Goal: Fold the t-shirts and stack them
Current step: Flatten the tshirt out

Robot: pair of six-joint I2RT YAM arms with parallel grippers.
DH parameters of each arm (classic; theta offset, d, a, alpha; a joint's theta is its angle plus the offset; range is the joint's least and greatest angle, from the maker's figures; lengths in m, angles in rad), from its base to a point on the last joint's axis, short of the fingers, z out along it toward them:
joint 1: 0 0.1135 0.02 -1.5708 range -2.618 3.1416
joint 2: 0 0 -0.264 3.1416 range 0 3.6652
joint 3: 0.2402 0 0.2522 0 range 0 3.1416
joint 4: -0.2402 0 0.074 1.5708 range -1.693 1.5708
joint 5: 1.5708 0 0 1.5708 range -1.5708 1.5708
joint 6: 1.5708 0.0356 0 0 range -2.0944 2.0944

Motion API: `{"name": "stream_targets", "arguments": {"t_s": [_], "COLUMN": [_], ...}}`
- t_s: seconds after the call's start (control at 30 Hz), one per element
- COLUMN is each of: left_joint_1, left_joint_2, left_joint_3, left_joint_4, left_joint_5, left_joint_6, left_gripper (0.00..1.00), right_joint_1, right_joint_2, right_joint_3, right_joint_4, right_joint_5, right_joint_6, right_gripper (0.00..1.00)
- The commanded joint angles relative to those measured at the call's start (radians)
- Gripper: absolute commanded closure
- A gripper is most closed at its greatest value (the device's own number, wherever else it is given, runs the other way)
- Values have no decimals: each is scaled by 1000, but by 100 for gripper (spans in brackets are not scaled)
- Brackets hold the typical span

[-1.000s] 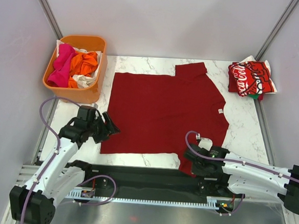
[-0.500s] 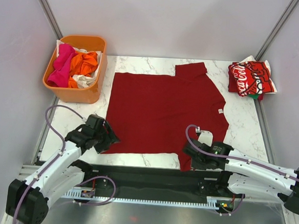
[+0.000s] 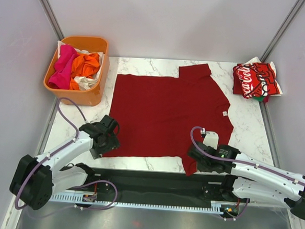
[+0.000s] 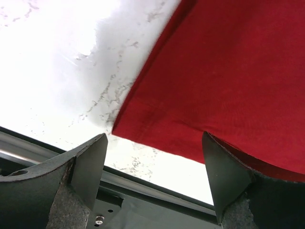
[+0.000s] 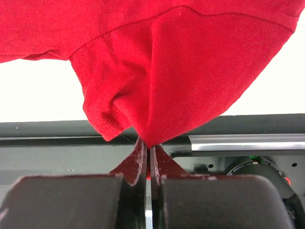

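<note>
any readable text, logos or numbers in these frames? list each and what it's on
"Coca-Cola": white script, partly lost in the folds, on the folded bright red t-shirt at far right.
Small white tag on the dark-red t-shirt: too small to read.
Wrist views: no text visible.

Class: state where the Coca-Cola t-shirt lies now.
Top view: the Coca-Cola t-shirt lies on the table at its far right corner, right of the spread dark-red t-shirt.

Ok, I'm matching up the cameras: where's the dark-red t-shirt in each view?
Top external: dark-red t-shirt spread flat, centre.
Left wrist: hem corner, upper right, by the open left gripper.
Right wrist: fills the top, pinched in the shut right gripper.
Shared: the dark rail along the near edge.
</note>
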Motion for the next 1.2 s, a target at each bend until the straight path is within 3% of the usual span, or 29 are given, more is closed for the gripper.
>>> {"name": "stream_targets", "arguments": {"t_s": [0.0, 0.23, 0.43, 0.53, 0.57, 0.67, 0.73, 1.17], "left_joint_1": [1, 2, 1, 1, 1, 1, 1, 1], "left_joint_2": [38, 35, 36, 38, 39, 38, 24, -188], "left_joint_3": [17, -12, -40, -44, -46, -40, -24, 95], "left_joint_4": [-17, 32, 90, 107, 113, 116, 115, -44], "left_joint_5": [-88, -75, -19, -9, -8, -5, 6, 87], "left_joint_6": [-58, -53, -46, -36, -32, -18, -7, 33], "left_gripper": [12, 16, 28, 39, 54, 79, 87, 98], "right_joint_1": [5, 5, 5, 3, 3, 3, 3, 3], "right_joint_2": [-15, -21, -18, -18, -18, -22, -26, -167], "right_joint_3": [41, 39, 50, 70, 76, 102, 125, 345], "right_joint_4": [-11, -10, -19, -34, -40, -60, -83, -318], "right_joint_5": [40, 43, 52, 68, 74, 89, 100, 258], "right_joint_6": [-17, -25, -19, -14, -14, -7, 1, 111], "right_gripper": [100, 100, 100, 100, 100, 100, 100, 100]}}
